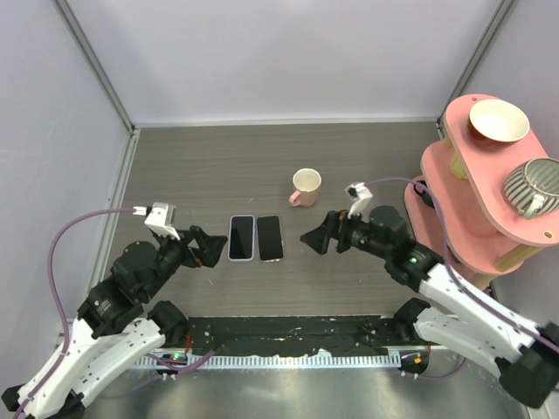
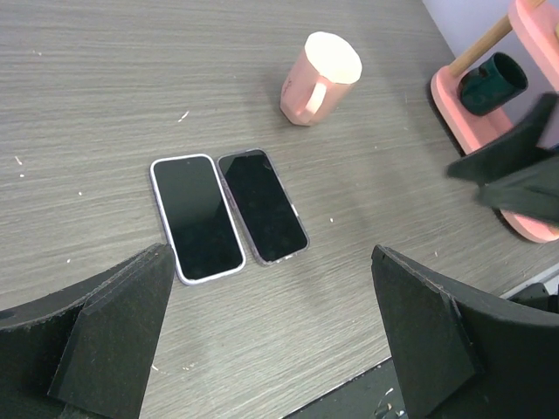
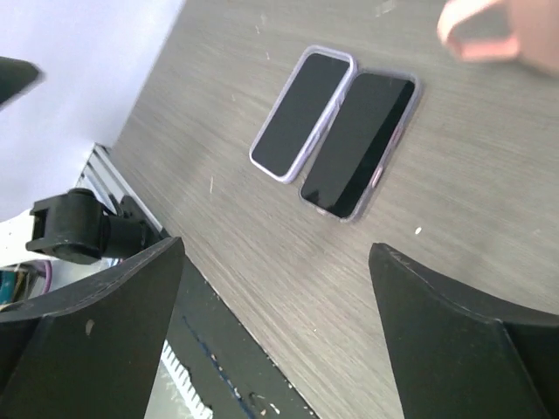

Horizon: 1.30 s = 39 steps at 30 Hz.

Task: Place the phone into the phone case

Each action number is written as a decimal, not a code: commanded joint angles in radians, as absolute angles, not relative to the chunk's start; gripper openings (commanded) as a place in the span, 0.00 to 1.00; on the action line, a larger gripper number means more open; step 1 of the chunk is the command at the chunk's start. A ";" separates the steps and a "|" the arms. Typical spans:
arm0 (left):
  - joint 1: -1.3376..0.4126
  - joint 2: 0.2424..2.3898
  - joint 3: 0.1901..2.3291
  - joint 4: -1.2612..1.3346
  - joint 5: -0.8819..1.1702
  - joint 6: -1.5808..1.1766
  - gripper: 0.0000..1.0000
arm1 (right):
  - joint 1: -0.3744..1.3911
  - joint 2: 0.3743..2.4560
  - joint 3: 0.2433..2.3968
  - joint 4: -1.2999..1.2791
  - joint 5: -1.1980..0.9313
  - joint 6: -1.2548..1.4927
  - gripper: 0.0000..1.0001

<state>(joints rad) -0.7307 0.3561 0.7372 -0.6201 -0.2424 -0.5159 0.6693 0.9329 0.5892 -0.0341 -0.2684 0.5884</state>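
Two flat black slabs lie side by side at the table's middle. The left one, with a pale lilac rim, looks like the phone. The right one, with a clear, darker rim, looks like the phone case; I cannot tell for sure which is which. My left gripper is open and empty, just left of the pair. My right gripper is open and empty, just right of them.
A pink mug stands behind the pair. A pink three-tier rack at the right holds a bowl and a striped cup. A black strip runs along the near table edge.
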 commanded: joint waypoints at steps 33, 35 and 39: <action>-0.732 0.325 0.687 -0.509 -0.230 -0.515 1.00 | 0.672 0.601 0.629 -0.247 0.060 0.572 0.98; -0.732 0.325 0.684 -0.509 -0.229 -0.515 1.00 | 0.672 0.595 0.627 -0.245 0.058 0.568 0.97; -0.732 0.325 0.686 -0.508 -0.229 -0.515 1.00 | 0.672 0.578 0.623 -0.238 0.052 0.565 0.97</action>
